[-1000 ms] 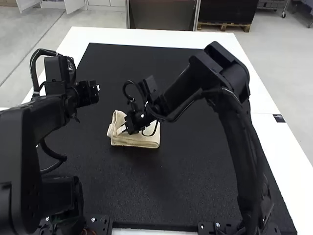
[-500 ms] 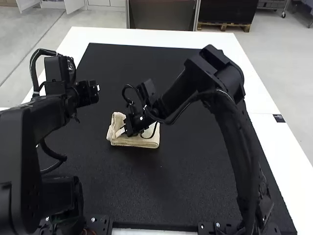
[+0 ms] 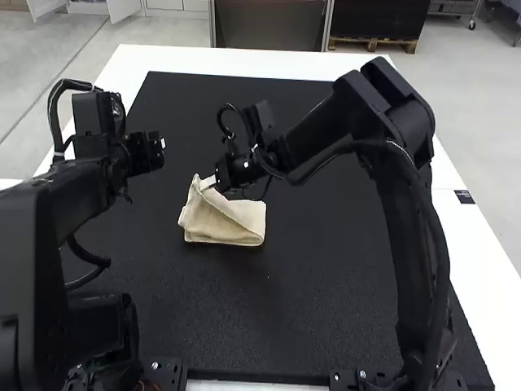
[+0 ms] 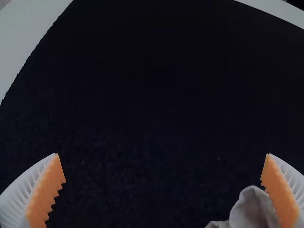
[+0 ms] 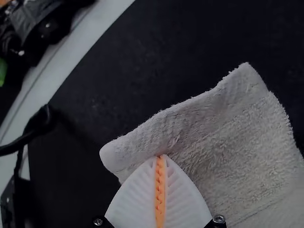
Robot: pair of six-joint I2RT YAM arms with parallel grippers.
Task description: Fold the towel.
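High view, towel: the cream towel (image 3: 236, 232) is lying on the black mat (image 3: 301, 277), left of the mat's middle, in a small folded bundle, its far left corner rising to a peak and a slanting crease running down from it.
High view, right arm: the right arm (image 3: 391, 244) is standing at the right and extending across the mat, its right gripper (image 3: 212, 182) holding the towel by that raised corner.
High view, left arm: the left arm (image 3: 49, 204) is standing at the left, its left gripper (image 3: 163, 147) hanging over the mat's left side, well apart from the towel.
High view, table: the white table (image 3: 480, 236) is showing around the mat.
Left wrist view, fingers: the white ribbed fingers with orange pads (image 4: 45, 194) are standing wide apart, gripping nothing between them.
Left wrist view, towel: a pale, rounded bit of the towel is showing beside one finger, partly overlapped by it.
Right wrist view, fingers: the two fingers are closing flush, orange pads (image 5: 160, 190) pressed together, tips pinching the towel near its edge.
Right wrist view, towel: the fluffy cloth is spreading out beyond and beside the fingers, a smoother band running along its edge.
Right wrist view, cable: a black cable (image 5: 35, 128) is curving near the white table edge.
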